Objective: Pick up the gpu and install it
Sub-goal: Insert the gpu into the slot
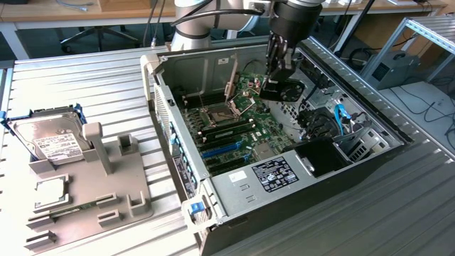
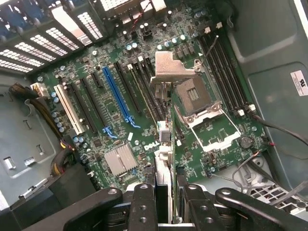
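Black end effector (image 2: 166, 195) pinches the gpu (image 2: 164, 149) edge-on, the card's long axis lying roughly level above the motherboard (image 2: 202, 144).

Ribbed metal table (image 1: 85, 85) bears an open computer case (image 1: 238, 194); grey tray (image 1: 121, 184).

Silver hard drive (image 1: 50, 141) and grey holder (image 1: 85, 181) on ribbed table (image 1: 92, 74), at the exterior view's left.

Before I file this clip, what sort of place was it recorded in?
Probably a robotics lab or workshop: a robot arm reaches into an open computer case on a ribbed metal table, a hard drive stands in a grey tray beside it, and desks stand behind.
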Tool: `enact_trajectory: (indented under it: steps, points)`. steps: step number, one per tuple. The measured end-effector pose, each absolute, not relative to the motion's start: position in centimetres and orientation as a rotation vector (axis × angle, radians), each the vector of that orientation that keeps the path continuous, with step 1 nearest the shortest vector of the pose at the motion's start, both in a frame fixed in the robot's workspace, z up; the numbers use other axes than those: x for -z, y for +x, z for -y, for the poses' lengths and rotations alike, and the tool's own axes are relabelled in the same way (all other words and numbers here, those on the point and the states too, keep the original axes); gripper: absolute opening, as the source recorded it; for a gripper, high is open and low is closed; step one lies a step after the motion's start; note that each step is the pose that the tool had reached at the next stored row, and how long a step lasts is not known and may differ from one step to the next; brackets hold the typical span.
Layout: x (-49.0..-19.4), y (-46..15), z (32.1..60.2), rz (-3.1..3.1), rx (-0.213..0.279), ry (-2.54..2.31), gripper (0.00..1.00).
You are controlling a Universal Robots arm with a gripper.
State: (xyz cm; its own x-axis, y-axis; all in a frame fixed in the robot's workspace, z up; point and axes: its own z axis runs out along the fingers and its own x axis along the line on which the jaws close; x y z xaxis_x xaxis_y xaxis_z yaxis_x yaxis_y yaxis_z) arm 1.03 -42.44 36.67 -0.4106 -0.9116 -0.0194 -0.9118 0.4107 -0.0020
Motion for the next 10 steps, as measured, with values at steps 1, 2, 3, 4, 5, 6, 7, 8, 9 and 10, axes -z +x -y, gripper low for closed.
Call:
enact_trajectory:
  steps: [1,2,3,4,5,6,7,8,9,10]
  points:
    - [-36.66,1.03,42.44,-2.619,-0.014,-1.703,0.27]
    - [-36.66,1.03,42.44,-2.615,-0.013,-1.71,0.27]
    - [-36.66,1.03,42.44,-2.611,-0.013,-1.717,0.27]
    - [-36.66,1.03,42.44,-2.607,-0.013,-1.723,0.27]
    - [-36.65,1.04,42.44,-2.603,-0.013,-1.729,0.27]
    - [-36.65,1.04,42.44,-2.599,-0.013,-1.735,0.27]
    - [-36.65,1.04,42.44,-2.596,-0.013,-1.74,0.27]
    - [-36.65,1.04,42.44,-2.592,-0.013,-1.746,0.27]
    - [-36.64,1.04,42.44,-2.588,-0.012,-1.751,0.27]
    - [-36.64,1.04,42.44,-2.584,-0.012,-1.758,0.27]
